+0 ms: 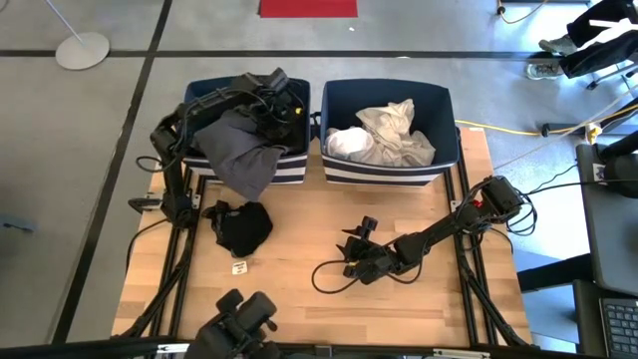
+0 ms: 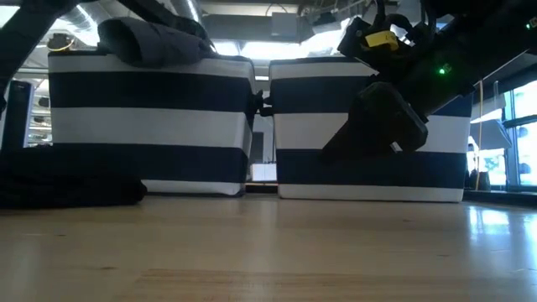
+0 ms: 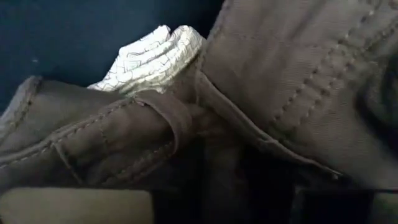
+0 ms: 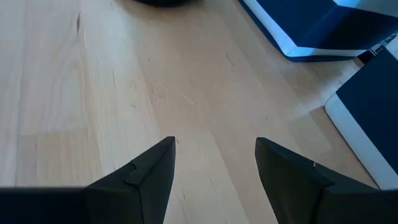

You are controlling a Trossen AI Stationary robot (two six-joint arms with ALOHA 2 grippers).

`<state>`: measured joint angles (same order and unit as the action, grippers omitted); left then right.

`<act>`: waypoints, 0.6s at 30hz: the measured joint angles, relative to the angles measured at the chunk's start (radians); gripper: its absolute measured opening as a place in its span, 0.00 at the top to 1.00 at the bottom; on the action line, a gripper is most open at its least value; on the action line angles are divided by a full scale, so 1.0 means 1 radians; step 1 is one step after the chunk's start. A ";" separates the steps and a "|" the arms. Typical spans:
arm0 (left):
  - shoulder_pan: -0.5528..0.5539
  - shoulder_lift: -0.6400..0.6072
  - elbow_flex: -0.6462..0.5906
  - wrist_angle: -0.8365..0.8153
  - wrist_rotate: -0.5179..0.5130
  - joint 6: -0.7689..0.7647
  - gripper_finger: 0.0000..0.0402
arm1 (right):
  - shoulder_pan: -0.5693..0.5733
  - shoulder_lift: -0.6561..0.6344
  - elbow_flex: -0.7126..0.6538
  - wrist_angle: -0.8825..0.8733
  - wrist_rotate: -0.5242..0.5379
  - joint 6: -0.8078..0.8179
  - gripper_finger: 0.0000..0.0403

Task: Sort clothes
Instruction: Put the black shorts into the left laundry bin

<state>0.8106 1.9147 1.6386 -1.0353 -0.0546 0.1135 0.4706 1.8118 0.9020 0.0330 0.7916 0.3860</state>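
A dark grey garment (image 1: 239,150) lies over the front wall of the left navy bin (image 1: 291,172), and its lower end hangs toward the table. My left gripper (image 1: 271,100) is down in that bin, right against the garment's seams (image 3: 298,74). A white checked cloth (image 3: 152,59) shows behind the garment. A black garment (image 1: 242,227) lies in a heap on the table in front of the left bin. White and light grey clothes (image 1: 384,140) fill the right bin (image 1: 389,172). My right gripper (image 4: 214,168) stands open above bare wood at mid-table.
The two striped bins stand side by side along the far edge (image 2: 151,126) (image 2: 369,143). A small white tag (image 1: 239,267) lies near the black garment. A dark cable loop (image 1: 329,279) lies beside my right gripper. Bare wood stretches along the near edge.
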 joint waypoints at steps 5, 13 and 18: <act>0.007 -0.051 0.075 -0.074 -0.003 -0.004 0.64 | 0.000 0.000 0.000 -0.003 0.000 0.001 0.45; -0.039 -0.262 0.194 -0.107 -0.024 -0.036 0.64 | 0.000 0.000 -0.001 0.000 0.000 0.001 0.45; -0.112 -0.417 0.207 -0.121 -0.057 -0.046 0.66 | 0.000 0.000 -0.001 0.002 0.000 0.001 0.45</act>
<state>0.6982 1.4982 1.8454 -1.1559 -0.1119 0.0670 0.4706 1.8118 0.9012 0.0353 0.7918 0.3874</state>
